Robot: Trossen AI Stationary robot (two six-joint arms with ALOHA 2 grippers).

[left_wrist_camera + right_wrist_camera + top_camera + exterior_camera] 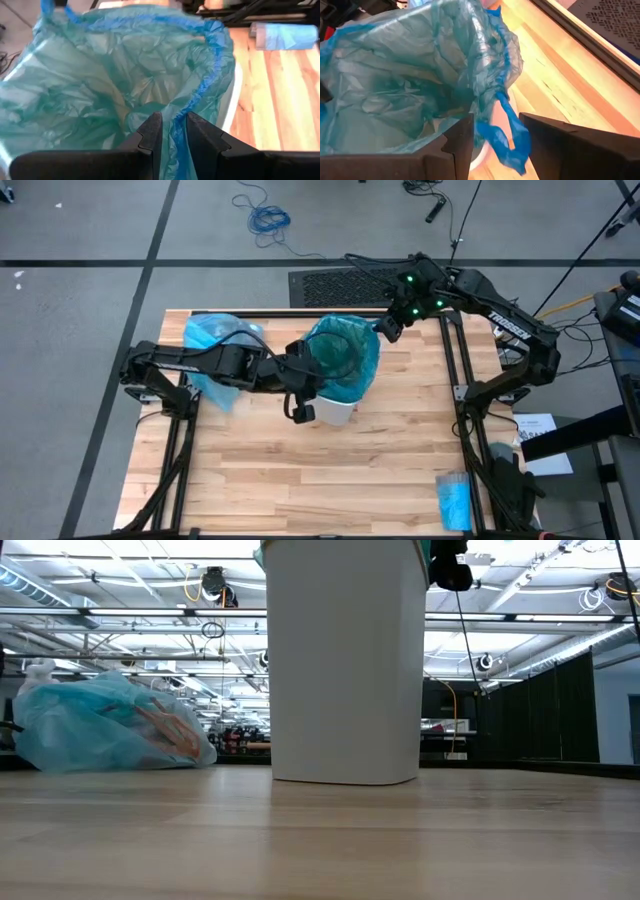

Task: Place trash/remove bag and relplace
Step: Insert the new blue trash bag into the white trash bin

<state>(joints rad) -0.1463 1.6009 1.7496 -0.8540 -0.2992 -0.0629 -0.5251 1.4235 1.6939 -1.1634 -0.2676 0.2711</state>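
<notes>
A white bin (335, 412) stands mid-table, seen upright in the low view (345, 660). A teal-green plastic bag (345, 352) opens over its top. My left gripper (303, 375) is at the bag's left rim and my right gripper (385, 328) at its far right rim, both part open. The light sky-blue bag (215, 345) lies bunched on the table's far left, resting on its side (100, 730). Brownish trash (165, 730) shows through its wall. My left gripper (173, 117) has the teal-green bag's blue hemmed rim (176, 125) between its two fingers, slanting down from the table's left. The rim is lifted above the bin and the plastic spreads away from the fingers. My right gripper (495, 122) has the bag's blue hem band (502, 127) between its fingers, slanting down from the far right. The band's loose end hangs below them. The bag wall bunches against one finger (462, 135).
A small bright-blue roll (453, 500) lies at the table's near right corner, also in the left wrist view (285, 36). Dark frame rails (460, 380) run along both table sides. Bare wood (320, 480) lies in front of the bin.
</notes>
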